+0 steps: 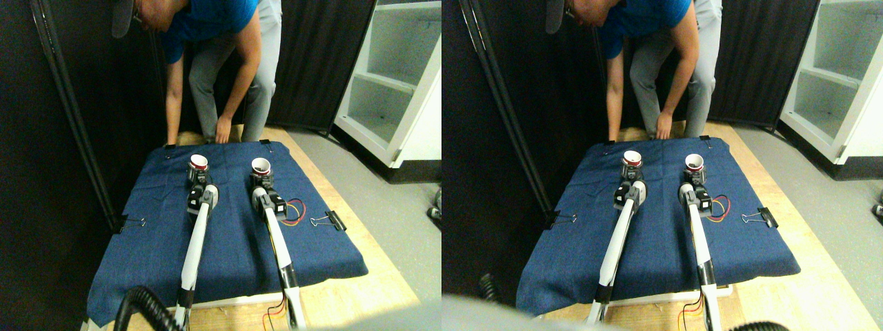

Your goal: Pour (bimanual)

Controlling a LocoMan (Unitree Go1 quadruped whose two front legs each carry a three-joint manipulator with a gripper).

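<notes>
Two small cups with white rims and red bands stand upright on the blue cloth toward its far edge: the left cup (199,163) nearer the far-left corner, the right cup (261,165) nearer the far-right corner, the two well apart. What each cup holds cannot be made out.

The left gripper (197,176) sits right at the base of the left cup, and the right gripper (261,179) sits the same way at the right cup. At this size it cannot be told whether the jaws are closed on the cups or merely beside them. Both pale manipulators run back from the cups across the cloth to its near edge.

The blue cloth (234,248) covers a low platform on a wooden surface. A binder clip (330,221) grips its right edge and another clip (131,222) its left edge. Red and yellow wires (295,211) loop on the cloth just right of the right manipulator.

Beyond the far edge a person (214,41) in a blue shirt and grey trousers bends over, one hand (222,129) reaching down near the cloth's far edge. A white shelf unit (393,76) stands at the far right.
</notes>
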